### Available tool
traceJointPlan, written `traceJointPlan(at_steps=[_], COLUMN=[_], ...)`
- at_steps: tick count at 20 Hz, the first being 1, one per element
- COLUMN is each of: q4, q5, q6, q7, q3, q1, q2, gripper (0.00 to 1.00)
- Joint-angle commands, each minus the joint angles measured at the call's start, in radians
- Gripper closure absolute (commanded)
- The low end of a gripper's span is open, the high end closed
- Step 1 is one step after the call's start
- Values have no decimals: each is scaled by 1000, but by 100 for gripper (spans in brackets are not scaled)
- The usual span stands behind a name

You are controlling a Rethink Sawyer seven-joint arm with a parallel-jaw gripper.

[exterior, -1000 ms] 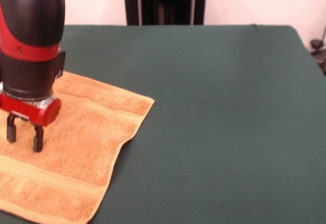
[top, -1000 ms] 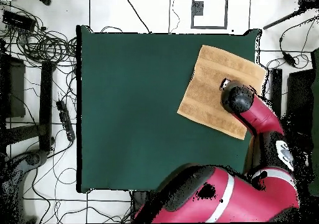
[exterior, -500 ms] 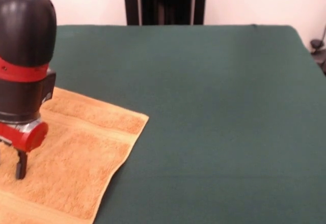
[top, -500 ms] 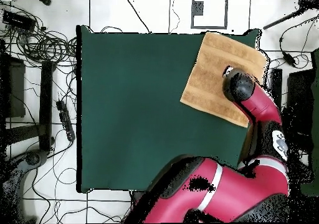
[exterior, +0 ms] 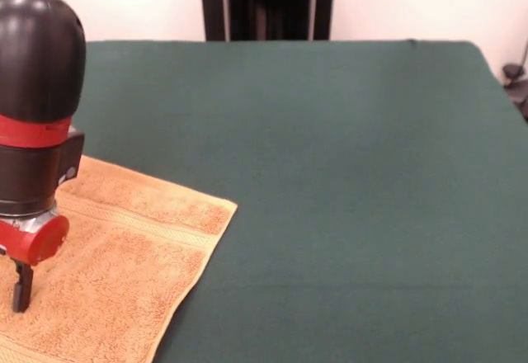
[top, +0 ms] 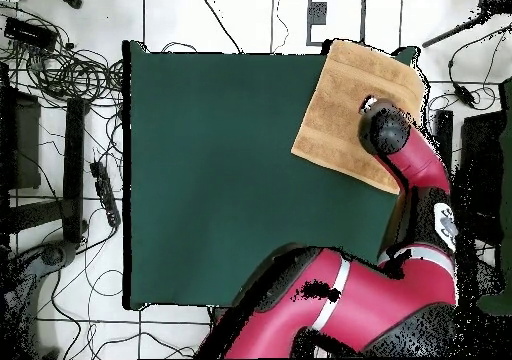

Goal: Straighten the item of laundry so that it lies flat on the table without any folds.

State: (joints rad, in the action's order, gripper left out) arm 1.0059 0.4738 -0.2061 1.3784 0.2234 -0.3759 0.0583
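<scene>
While my end effector stands down on the towel, only one dark finger shows at the front view's left margin and the other is cut off, so I cannot tell how wide it is set or whether it pinches any cloth. Towel lies at a corner of the table; from overhead it sits rotated, not square to the table, with one corner of the towel reaching over the table's edge and my wrist covering the part toward its outer side. End effector is directly over the cloth, off-centre toward the table edge; most of the visible towel spreads from it toward the table's interior. Surface looks nearly flat, border bands running straight, no obvious fold in what I can see; the part under my arm is hidden. Judgement: any coming move turns on drawing the cloth inward, away from the overhanging corner, since little table is left on the outer sides. Open room is plentiful: the green table is bare across its whole middle and far side. Risk is dragging more cloth off the edge.
</scene>
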Motion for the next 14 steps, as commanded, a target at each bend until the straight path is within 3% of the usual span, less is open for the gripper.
traceJointPlan(at_steps=[1,9,14], q4=[178,317,356], q5=[59,75,81], q6=[-26,-101,-216], q7=[308,276,265], q3=[-163,-204,-187], q1=[35,-4,-16], q2=[14,155,246], gripper=[0,0,0])
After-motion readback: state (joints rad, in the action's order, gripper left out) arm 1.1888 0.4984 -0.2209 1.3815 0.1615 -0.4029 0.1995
